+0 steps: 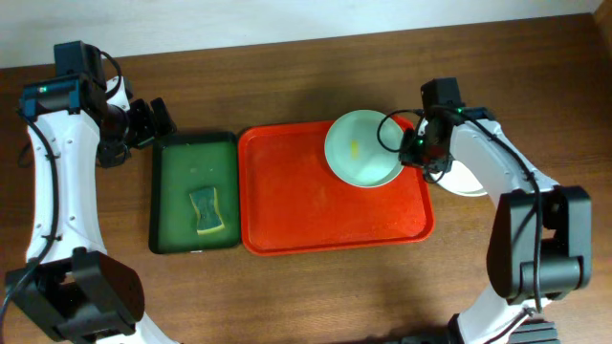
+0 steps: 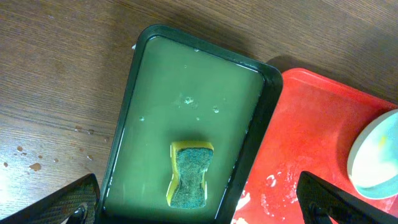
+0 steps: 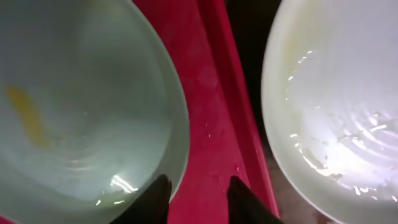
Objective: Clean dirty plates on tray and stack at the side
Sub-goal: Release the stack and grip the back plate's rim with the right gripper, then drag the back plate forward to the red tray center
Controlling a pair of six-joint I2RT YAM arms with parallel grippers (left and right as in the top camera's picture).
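A pale mint plate (image 1: 361, 148) with a small yellow smear sits at the back right corner of the red tray (image 1: 306, 205). In the right wrist view this plate (image 3: 74, 106) fills the left side. My right gripper (image 1: 418, 151) (image 3: 198, 200) is partly open and straddles the plate's right rim, one finger over the plate's inside and one over the red tray floor (image 3: 211, 124). A second, whiter plate (image 1: 470, 182) (image 3: 336, 93) lies on the table just right of the tray, partly hidden by my right arm. My left gripper (image 1: 145, 122) (image 2: 199, 208) is open and empty.
A dark green tray (image 1: 191, 191) (image 2: 186, 93) of cloudy liquid stands left of the red tray. A yellow and green sponge (image 1: 205, 210) (image 2: 190, 174) lies in it. Water drops dot the table (image 2: 31, 165) and foam flecks the red tray (image 2: 273, 180).
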